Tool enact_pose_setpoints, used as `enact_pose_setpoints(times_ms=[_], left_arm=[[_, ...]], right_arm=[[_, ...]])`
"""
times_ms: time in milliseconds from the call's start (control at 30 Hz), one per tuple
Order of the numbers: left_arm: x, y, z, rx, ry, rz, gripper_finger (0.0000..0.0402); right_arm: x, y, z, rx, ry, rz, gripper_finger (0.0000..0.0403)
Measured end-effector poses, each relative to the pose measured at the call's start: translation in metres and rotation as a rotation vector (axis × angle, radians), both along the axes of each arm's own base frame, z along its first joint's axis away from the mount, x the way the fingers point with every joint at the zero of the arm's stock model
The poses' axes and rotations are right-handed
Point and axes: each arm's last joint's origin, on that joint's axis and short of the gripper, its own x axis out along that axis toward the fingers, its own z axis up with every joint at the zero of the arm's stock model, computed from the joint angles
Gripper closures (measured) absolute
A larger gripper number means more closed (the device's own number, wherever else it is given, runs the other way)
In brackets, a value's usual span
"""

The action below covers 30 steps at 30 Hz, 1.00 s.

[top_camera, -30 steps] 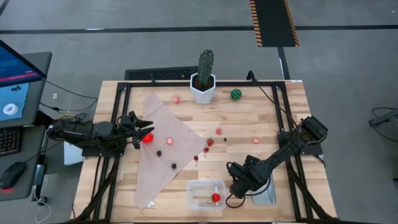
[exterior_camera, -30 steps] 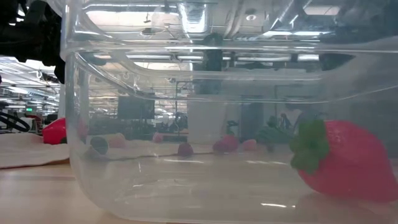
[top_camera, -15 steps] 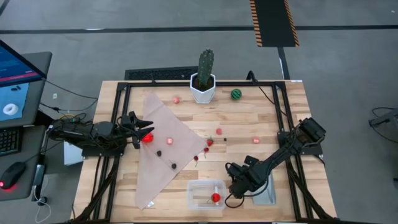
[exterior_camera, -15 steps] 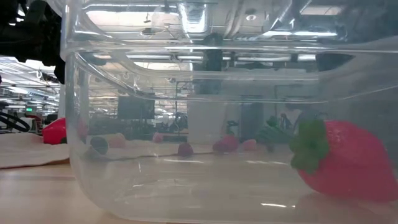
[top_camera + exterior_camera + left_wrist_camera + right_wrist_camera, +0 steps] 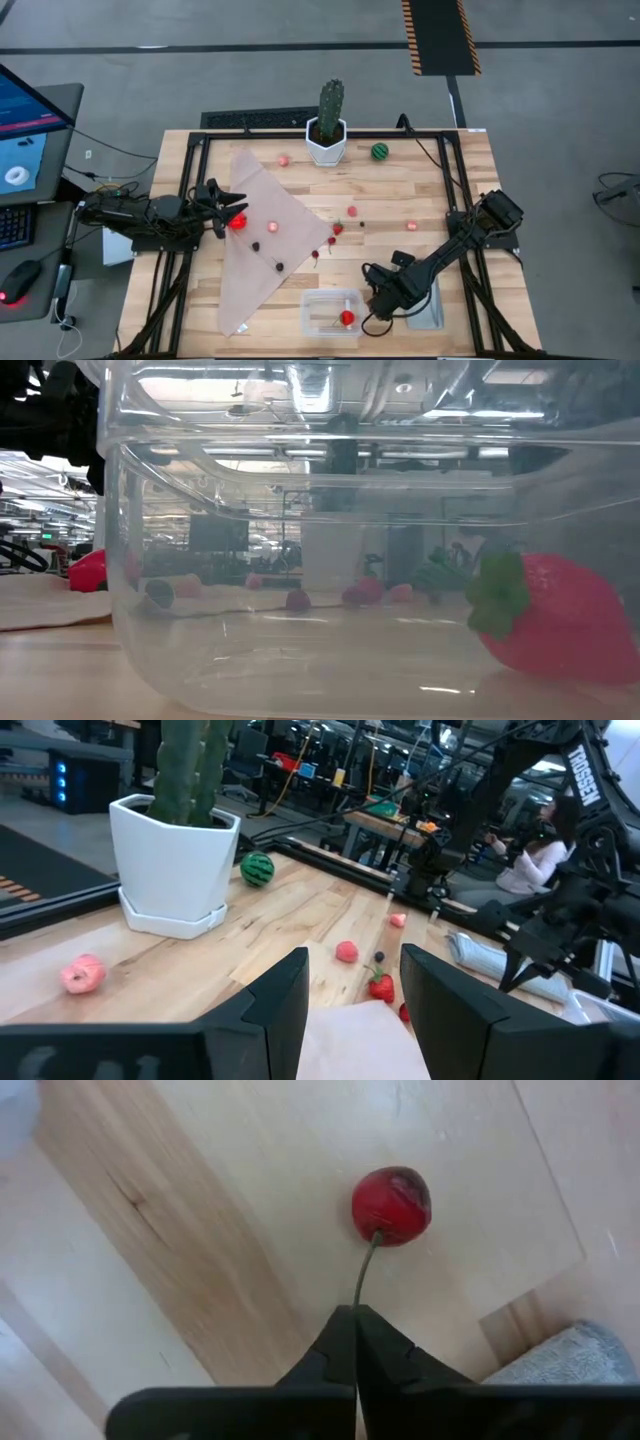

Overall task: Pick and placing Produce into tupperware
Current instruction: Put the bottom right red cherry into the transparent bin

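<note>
Right pincer pinching cherry stem beside tupperware.

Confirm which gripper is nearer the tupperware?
Right. The right gripper is just beside the tupperware; the left gripper is over the cloth's left edge.

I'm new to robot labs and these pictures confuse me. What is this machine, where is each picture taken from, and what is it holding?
It is two dark robot arms working at a wooden table. One picture looks down from above, one looks level through the clear tub, and two come from cameras on the wrists. Toy fruits lie scattered on the table and on a beige cloth, near a potted cactus. One strawberry is in the tub. The right gripper pinches a cherry by its stem, beside the tub. The left gripper is open over the cloth.
</note>
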Motion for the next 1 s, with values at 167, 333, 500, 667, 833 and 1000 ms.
enact_pose_setpoints(times_ms=[167, 333, 500, 667, 833, 1000], left_arm=[[0.0, 0.0, 0.0, -0.002, 0.0, 0.0, 0.0253], [0.0, 0.0, 0.0, -0.002, 0.0, 0.0, 0.0253], [0.0, 0.0, 0.0, -0.002, 0.0, 0.002, 0.0253], [0.0, 0.0, 0.0, -0.002, 0.0, 0.002, 0.0253], [0.0, 0.0, 0.0, -0.005, 0.001, 0.003, 0.0253], [0.0, 0.0, -0.001, -0.006, 0.008, 0.003, 0.0253]], right_arm=[[0.002, -0.004, 0.0, -0.01, 0.007, 0.028, 0.0391], [0.003, -0.012, 0.004, -0.081, 0.053, 0.044, 0.0389], [0.007, -0.021, 0.017, -0.188, 0.087, 0.051, 0.0392], [0.014, -0.026, 0.032, -0.198, 0.067, 0.079, 0.0392], [0.018, -0.026, 0.054, -0.19, 0.01, 0.107, 0.0392], [0.018, -0.023, 0.088, -0.153, -0.113, 0.144, 0.0392]])
